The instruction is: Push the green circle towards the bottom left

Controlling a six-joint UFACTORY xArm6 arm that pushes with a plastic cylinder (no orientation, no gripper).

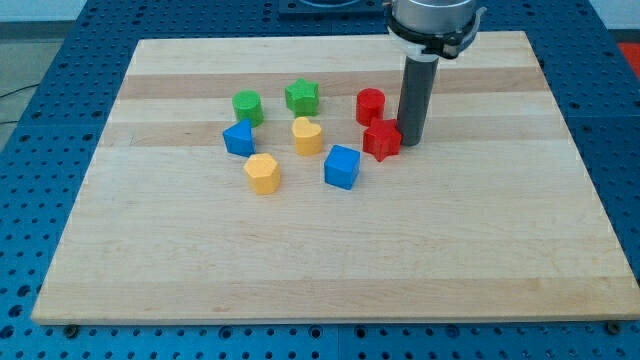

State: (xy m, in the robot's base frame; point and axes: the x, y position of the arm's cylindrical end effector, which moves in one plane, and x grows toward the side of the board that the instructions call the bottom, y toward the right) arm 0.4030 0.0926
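The green circle (247,106) stands on the wooden board at the upper left of the block cluster, just above a blue block (239,138). A green star (302,96) is to its right. My tip (411,141) rests on the board at the right of the cluster, touching or nearly touching the right side of a red star-like block (382,140). A red cylinder (370,105) stands just left of the rod. The tip is far to the right of the green circle.
A yellow heart-like block (307,134), a yellow hexagon-like block (263,172) and a blue cube (342,166) lie in the cluster's middle and lower part. The board's top edge (330,40) is near the rod's mount.
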